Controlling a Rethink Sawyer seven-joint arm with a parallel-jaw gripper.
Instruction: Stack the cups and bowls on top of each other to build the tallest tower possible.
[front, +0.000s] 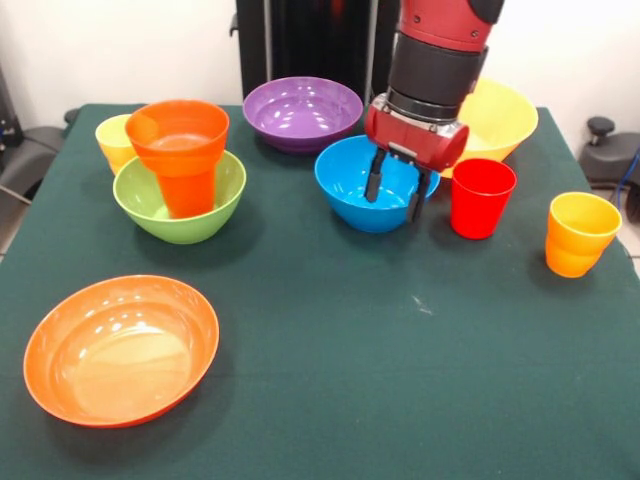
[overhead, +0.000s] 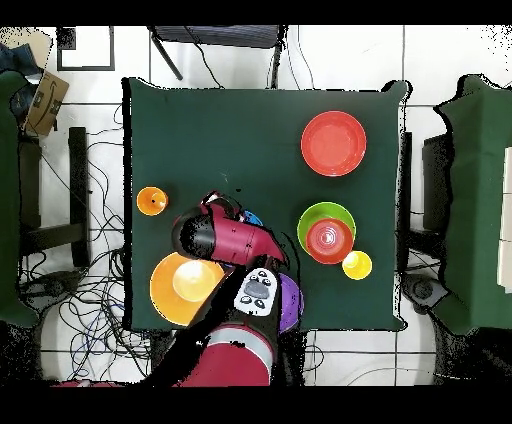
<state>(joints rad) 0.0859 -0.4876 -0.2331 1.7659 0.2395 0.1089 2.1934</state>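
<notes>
A dark green table (front: 330, 380) on white tile was seen. The gripper (front: 396, 192) hung open and empty over the blue bowl (front: 350, 195); overhead, the arm mostly hid that bowl.

Green bowl (front: 180, 205), blue bowl (front: 365, 185), purple bowl (front: 302, 112), red cup (front: 482, 197), dark green table (front: 350, 350)

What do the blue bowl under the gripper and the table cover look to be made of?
The blue bowl looks like glossy moulded plastic: bright highlights sit on its smooth inner wall and its rim is thin and even. The table cover seems to be dark green cloth, matte and free of glare, with faint creases; the exact fabric cannot be told.
</notes>
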